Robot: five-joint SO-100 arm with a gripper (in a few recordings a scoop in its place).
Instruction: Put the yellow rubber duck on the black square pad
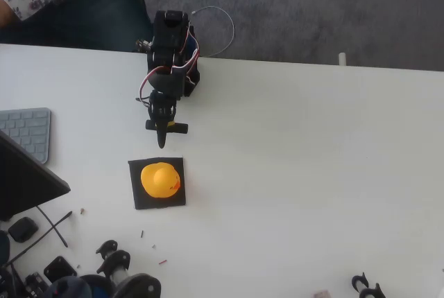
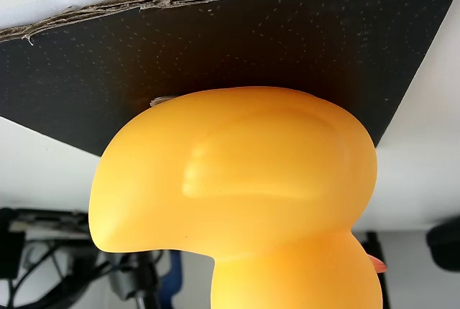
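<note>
Duck (image 2: 237,201) close before the wrist camera, upside down in that picture, rounded yellow body up against the black square pad (image 2: 215,50), red-orange beak mark just peeking at the right edge; frayed cardboard edge of the pad along the top, white table (image 2: 424,144) beyond. From overhead, yellow rubber duck (image 1: 160,180) seated well inside the black square pad (image 1: 137,199), beak mark toward the pad's right side, dark margin showing all round. Just beyond the pad's far edge, gripper (image 1: 161,140) apart from the duck, nothing between the fingers, tips drawn together to a narrow point aimed at the pad. Duck therefore straight ahead of the gripper along the arm's own line, no sideways offset. Placement apparently done; likely only a clean retreat toward the base left. Farther off, grey keyboard (image 1: 28,132) at the left edge.
</note>
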